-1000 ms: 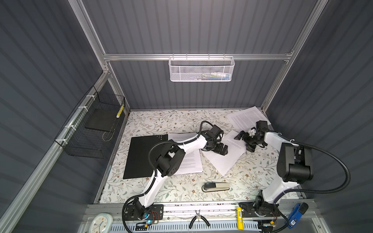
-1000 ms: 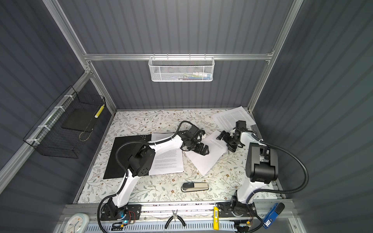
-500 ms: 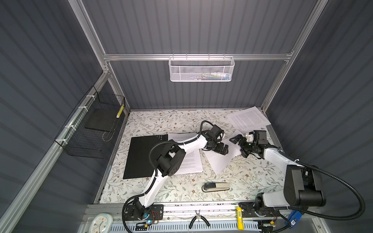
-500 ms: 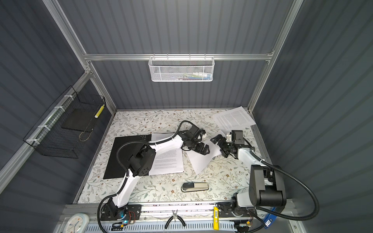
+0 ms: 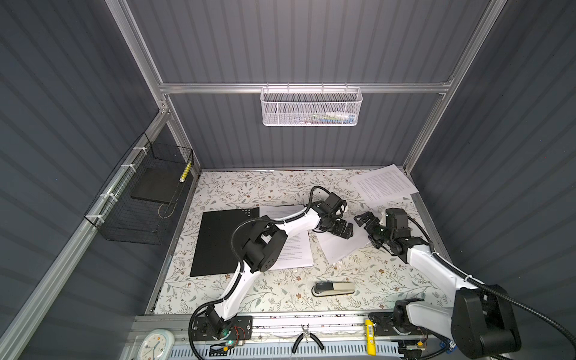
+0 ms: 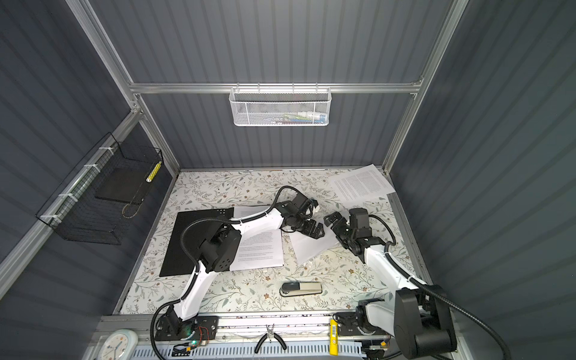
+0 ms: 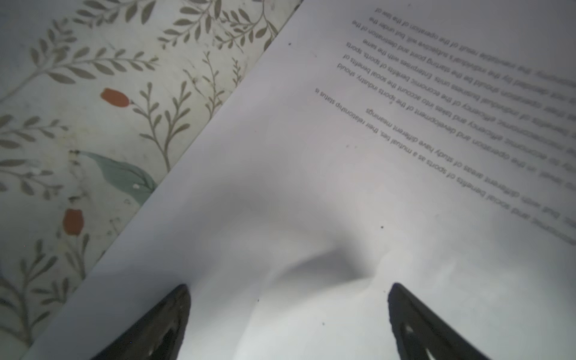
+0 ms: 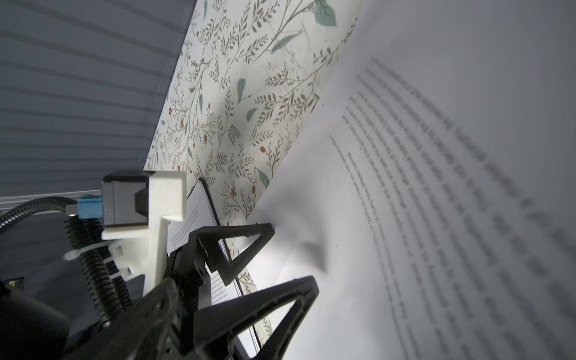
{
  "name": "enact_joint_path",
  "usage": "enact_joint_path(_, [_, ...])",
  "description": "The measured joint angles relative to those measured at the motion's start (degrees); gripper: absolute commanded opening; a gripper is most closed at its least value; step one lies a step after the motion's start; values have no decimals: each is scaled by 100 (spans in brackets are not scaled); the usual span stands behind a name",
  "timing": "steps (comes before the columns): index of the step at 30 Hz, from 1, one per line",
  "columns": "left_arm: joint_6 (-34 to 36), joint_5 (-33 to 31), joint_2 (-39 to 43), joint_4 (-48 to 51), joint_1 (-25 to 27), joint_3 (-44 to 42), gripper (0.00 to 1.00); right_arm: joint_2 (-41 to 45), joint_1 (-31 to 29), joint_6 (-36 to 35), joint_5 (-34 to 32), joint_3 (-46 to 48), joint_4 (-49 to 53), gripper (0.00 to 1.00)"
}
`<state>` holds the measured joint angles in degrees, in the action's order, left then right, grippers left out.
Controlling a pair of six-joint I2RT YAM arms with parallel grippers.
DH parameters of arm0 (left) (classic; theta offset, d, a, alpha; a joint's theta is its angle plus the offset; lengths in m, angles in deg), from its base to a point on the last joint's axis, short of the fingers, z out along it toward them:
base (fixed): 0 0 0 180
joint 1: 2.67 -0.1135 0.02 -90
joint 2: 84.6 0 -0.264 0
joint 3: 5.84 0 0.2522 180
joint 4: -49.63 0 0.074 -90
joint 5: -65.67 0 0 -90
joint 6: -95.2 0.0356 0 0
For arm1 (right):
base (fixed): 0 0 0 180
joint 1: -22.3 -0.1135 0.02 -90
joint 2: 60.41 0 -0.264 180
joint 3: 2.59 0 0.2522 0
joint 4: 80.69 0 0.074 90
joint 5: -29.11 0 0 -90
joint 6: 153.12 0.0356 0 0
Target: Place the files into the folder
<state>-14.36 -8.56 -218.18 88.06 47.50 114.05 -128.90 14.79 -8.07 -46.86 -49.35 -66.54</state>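
Basket of black wire hanging on the wall at nine o'clock, dark slab inside. Folder flat on the floral table, at nine o'clock from its centre; open or closed, cannot tell. Printed sheet along the folder's three o'clock edge, partly hidden under the left arm. Second sheet near centre, skewed, beneath both tools. Left gripper spread wide, both fingertips pressing down on that second sheet, paper puckered between them in the left wrist view; grips nothing. Right gripper just at three o'clock of the left one, near but apart, likewise wide open and empty, over the same sheet; touching it or not, cannot tell. Third sheet at one o'clock, in the far corner. Stapler at five o'clock, clear of every sheet.
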Motion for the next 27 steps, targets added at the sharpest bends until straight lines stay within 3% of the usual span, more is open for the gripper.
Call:
enact_joint_path(7, [-7,24,-7,-39,-2,0,100,-435,-11,278,-212,557,-695,81])
enact_joint_path(18, [-111,177,-7,-72,-61,-2,100,168,-269,1106,-1005,1095,-1156,64])
enact_joint_path(27, [-216,380,-22,-162,-116,-11,100,92,-636,1582,-1346,1266,-1307,52])
